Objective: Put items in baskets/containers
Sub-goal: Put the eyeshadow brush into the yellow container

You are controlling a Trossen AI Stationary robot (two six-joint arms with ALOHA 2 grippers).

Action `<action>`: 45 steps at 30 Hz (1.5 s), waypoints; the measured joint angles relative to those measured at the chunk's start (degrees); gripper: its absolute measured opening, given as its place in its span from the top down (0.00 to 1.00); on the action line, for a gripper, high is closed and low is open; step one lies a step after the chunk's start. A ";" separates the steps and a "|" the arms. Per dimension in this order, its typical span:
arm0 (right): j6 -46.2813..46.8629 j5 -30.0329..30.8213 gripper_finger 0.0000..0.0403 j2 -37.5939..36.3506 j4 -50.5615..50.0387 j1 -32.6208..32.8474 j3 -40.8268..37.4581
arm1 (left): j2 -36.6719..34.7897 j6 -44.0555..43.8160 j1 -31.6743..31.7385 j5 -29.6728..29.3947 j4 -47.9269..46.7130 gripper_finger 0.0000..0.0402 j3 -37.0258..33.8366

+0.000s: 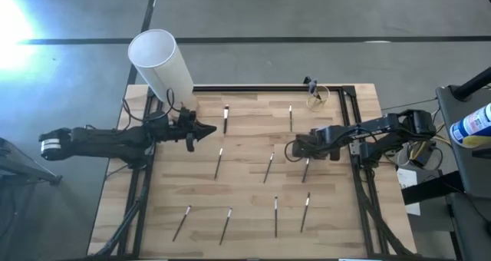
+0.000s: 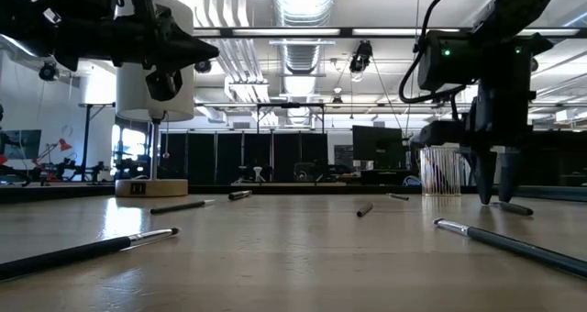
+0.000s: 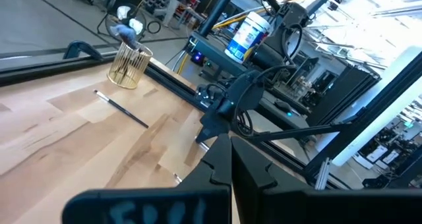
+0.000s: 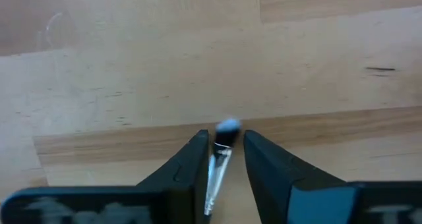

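Sticks lie scattered over the wooden table [image 1: 253, 192]; approx. nine can be counted in the high view, all flat on the boards and well apart from one another. One stick [image 4: 221, 159] is framed btwn the right gripper's [image 4: 222, 159] fingers, which are spread either side of its shaft w/ narrow gaps showing, so nothing is gripped yet. In the high view the right gripper [image 1: 294, 148] is seen low over the table's right-centre, just beside the end of that stick [image 1: 305, 169]. The left gripper [image 1: 205, 130] is held above the table's left-rear area, near the tall white cylinder [image 1: 159, 61]; its fingers appear pressed together w/ nothing btwn them. The small gold wire cup [image 1: 317, 97] stands at the far edge, right of centre, w/ something dark already inside.

Step in hand is judged to be the pinch on this stick. For a clean grasp, the fingers should be lowered until nearly touching the wood, kept square across the shaft, and closed on the shaft rather than the tip, so the stick isn't rolled or flicked away. A straight lift is advised before any swing toward the cup.
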 joint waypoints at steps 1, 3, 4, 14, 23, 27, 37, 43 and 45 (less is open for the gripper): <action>-0.02 0.28 0.81 0.00 0.23 0.00 0.00 | 0.00 0.02 0.01 0.02 0.00 1.00 0.00; -0.14 0.81 0.85 0.02 0.64 0.00 -0.02 | 0.00 0.10 0.06 0.03 0.00 1.00 0.00; -0.22 0.98 0.86 0.02 0.84 0.00 -0.08 | 0.00 0.10 0.14 0.05 0.00 1.00 0.00; -2.09 1.39 0.92 0.02 2.79 -0.07 -0.63 | 0.00 0.40 0.69 0.03 0.00 1.00 0.00; -7.57 3.58 0.98 -0.11 3.96 -0.13 1.00 | 0.00 0.43 1.08 0.01 0.00 1.00 -0.02; -10.15 5.81 0.98 -1.04 4.01 -0.13 2.86 | 0.00 0.36 1.79 -0.01 0.00 1.00 -0.02; -20.78 13.59 0.98 -8.79 4.11 -0.09 9.14 | 0.02 -1.50 2.20 -1.42 0.07 1.00 -0.04; -21.86 14.70 0.98 -13.33 3.82 -0.09 9.51 | 0.02 -2.10 2.18 -1.81 0.19 1.00 -0.06; -21.92 16.15 0.98 -14.66 3.86 -0.05 9.56 | 0.02 -2.32 2.20 -2.19 0.24 1.00 -0.07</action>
